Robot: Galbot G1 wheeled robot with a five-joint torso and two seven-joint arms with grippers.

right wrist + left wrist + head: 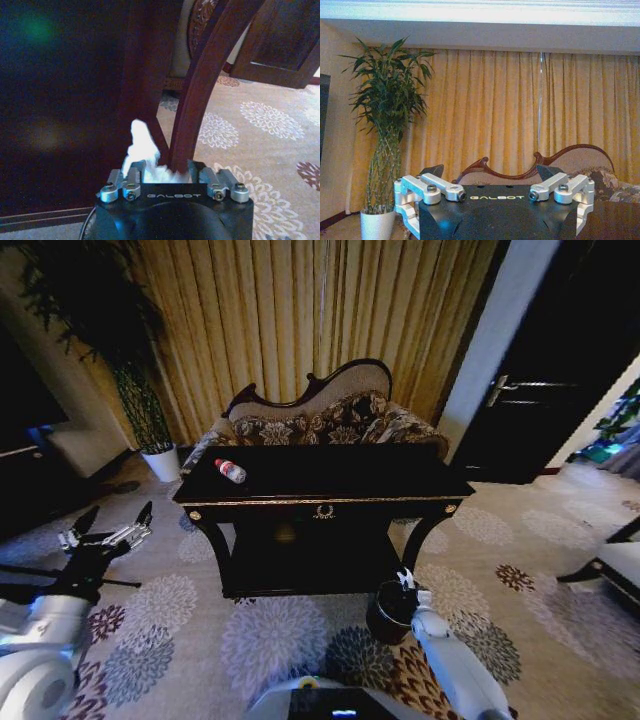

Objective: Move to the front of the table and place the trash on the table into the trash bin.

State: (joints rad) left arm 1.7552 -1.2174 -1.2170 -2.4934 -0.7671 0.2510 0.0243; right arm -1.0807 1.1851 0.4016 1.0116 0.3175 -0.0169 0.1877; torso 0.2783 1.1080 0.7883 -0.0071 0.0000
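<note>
The table [330,485] is taken as the landmark. On its top, near its left end, a clear plastic bottle [231,471] with a red cap is seen lying on its side. On the carpet in front of the table's right leg, the trash bin [386,615] is placed, and the right gripper [407,583] is held just above the bin's rim. In the right wrist view, the right gripper [165,172] is seen with its fingers partly open around a crumpled white tissue [142,150], with the table's curved leg [200,85] close behind it. To the left of the table, well clear of its edge, the left gripper [115,522] is held with its fingers spread apart and nothing between them. Behind the table, a floral sofa [320,415] is set against the curtains.
</note>
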